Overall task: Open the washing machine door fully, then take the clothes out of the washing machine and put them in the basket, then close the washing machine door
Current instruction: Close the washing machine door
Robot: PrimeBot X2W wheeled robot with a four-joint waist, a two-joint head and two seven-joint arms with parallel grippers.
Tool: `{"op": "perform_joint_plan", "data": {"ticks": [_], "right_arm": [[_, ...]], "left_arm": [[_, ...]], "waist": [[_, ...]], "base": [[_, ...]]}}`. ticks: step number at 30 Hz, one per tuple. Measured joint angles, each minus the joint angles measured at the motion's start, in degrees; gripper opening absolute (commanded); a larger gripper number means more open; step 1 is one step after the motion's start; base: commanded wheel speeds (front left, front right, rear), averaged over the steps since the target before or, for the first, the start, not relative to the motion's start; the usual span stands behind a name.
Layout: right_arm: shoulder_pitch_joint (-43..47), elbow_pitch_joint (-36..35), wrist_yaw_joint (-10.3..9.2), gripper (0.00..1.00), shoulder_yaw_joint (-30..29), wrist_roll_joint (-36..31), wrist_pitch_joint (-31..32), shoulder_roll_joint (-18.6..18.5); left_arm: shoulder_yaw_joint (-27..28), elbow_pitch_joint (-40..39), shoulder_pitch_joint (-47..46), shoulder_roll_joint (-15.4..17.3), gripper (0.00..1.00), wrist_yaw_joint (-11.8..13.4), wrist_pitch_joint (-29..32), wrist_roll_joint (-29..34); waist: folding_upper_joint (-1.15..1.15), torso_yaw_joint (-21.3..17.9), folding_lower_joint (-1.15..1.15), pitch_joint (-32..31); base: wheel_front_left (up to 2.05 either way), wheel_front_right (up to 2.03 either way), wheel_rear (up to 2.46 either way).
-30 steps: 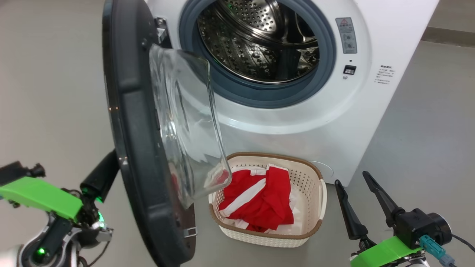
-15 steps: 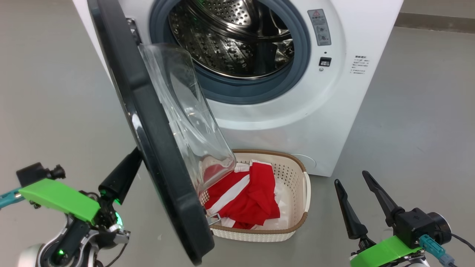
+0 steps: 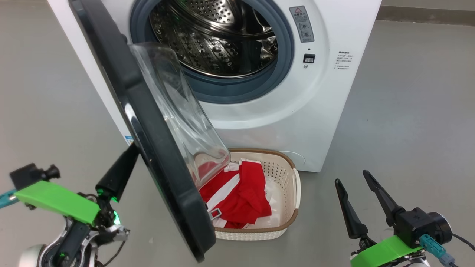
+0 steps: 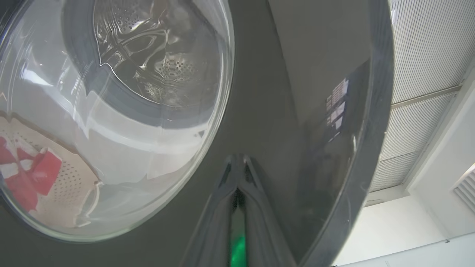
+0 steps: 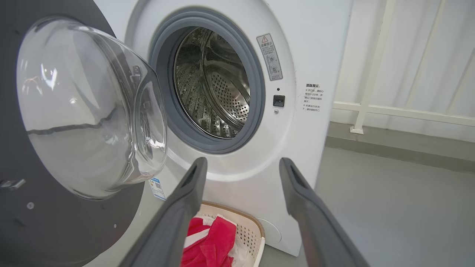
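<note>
Item: washer unload, last step (door closing, judged from how things lie).

- Door: black rim, bulging glass bowl. Stands part-way open, hinged on the washer's left. In head view its lower edge overlaps the basket.
- Washer: white front-loader. Drum looks empty, no fabric seen inside.
- Clothes: red w/ white stripes, piled in the basket.
- Basket: cream, brown rim, on the floor just in front of the washer, below the opening.
- Left claw: fingers together, nothing between them. In the left wrist view the tips sit against the door's outer black face, beside the glass.
- Right claw: fingers apart, empty, low at right, well apart from door and basket.

Next move (est.): the left claw opens and draws back from the door, leaving it part-way open. Any later push should follow the hinge arc, since the tips may slide on the glossy face. Can't tell whether the door's bottom clears the basket rim.
</note>
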Motion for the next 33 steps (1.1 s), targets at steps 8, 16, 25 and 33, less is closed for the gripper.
{"op": "perform_joint_plan", "data": {"ticks": [8, 16, 25, 33], "right_arm": [[-0.2, 0.0, 0.0, 1.0, -0.8, 0.0, 0.0, 0.0], [-0.2, -0.3, 0.0, 1.0, -2.4, -0.2, 0.0, 0.0], [-0.2, -2.4, 0.0, 1.0, -4.8, -1.1, -0.2, 0.1], [0.0, -3.0, 0.0, 1.0, -5.3, -1.2, -0.2, 0.1]], "left_arm": [[-0.3, -2.3, 2.1, 1.8, 0.0, -6.8, -6.2, 8.5], [0.4, -5.4, 5.0, 3.9, 1.0, -13.0, -15.9, 19.0], [-2.2, -7.7, 8.3, 8.3, 1.0, -15.5, -27.9, 38.0], [-4.6, -7.4, 12.4, 9.3, 1.0, -15.5, -35.3, 48.5]], "waist": [[0.0, -0.3, 0.0, 0.1], [0.0, -0.6, 0.0, -0.2], [0.0, -0.7, 0.0, 0.2], [0.0, -0.9, 0.0, -0.2]], "base": [[0.0, 0.0, 0.0], [0.0, 0.0, 0.0], [0.0, 0.0, 0.0], [0.0, 0.0, 0.0]]}}
